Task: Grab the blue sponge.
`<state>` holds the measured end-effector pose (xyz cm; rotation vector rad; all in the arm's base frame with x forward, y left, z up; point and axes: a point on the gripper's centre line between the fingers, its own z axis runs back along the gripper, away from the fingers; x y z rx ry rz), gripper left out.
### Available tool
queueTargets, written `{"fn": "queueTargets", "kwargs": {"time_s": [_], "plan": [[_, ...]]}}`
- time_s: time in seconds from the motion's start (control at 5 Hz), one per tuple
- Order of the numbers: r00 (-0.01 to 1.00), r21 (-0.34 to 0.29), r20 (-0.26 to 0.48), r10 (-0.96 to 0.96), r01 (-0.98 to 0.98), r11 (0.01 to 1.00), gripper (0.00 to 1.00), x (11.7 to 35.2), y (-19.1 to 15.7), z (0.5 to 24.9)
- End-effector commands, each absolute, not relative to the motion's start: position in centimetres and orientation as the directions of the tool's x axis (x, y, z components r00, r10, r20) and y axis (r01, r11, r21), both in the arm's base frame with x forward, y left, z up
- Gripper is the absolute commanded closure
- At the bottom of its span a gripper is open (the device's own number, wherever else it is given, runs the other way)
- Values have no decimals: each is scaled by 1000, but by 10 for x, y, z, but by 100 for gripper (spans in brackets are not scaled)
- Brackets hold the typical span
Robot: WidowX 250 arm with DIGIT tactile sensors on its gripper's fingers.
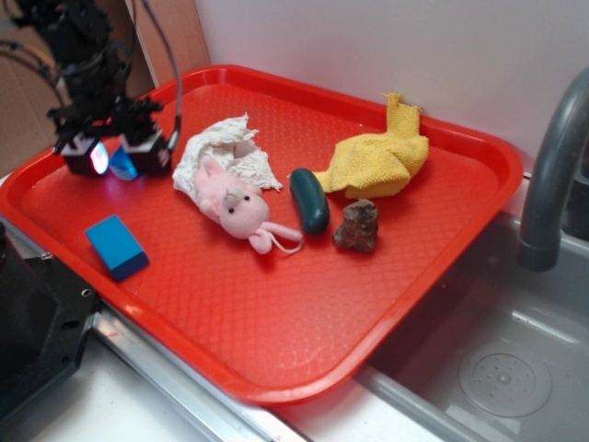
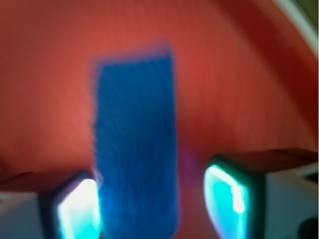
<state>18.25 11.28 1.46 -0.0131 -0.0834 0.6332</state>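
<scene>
The blue sponge (image 1: 123, 166) lies on the red tray (image 1: 276, 304) at its far left, between my gripper's fingers. In the wrist view the sponge (image 2: 134, 139) is a rough, fuzzy blue strip with rounded corners running away from me. My gripper (image 1: 118, 158) is low over the tray and straddles it. In the wrist view the gripper (image 2: 154, 209) is open: the left pad (image 2: 79, 209) is against the sponge's side, and the right pad (image 2: 227, 199) stands apart from it with red tray showing in the gap.
A smooth blue block (image 1: 117, 246) lies near the tray's front left edge. A pink plush toy (image 1: 237, 198) on a white cloth (image 1: 221, 147), a dark green object (image 1: 309, 199), a brown lump (image 1: 357, 226) and a yellow cloth (image 1: 382, 157) sit mid-tray. A faucet (image 1: 552, 166) and sink (image 1: 497, 368) are at the right.
</scene>
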Motion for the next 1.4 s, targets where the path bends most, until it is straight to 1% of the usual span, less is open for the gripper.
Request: {"fn": "queueTargets", "kwargs": {"time_s": [0.0, 0.2, 0.4, 0.6, 0.8, 1.0, 1.2], "plan": [[840, -71, 72, 537, -533, 843, 100, 190, 105, 13], [902, -85, 61, 428, -423, 902, 100, 208, 94, 64], [925, -45, 114, 363, -360, 932, 100, 215, 69, 113], [945, -2, 160, 285, -289, 957, 100, 202, 22, 163], [953, -58, 179, 245, -239, 969, 100, 154, 11, 214], [935, -89, 183, 303, -291, 953, 100, 139, 28, 253], [937, -73, 138, 320, -312, 947, 100, 152, 39, 243]]}}
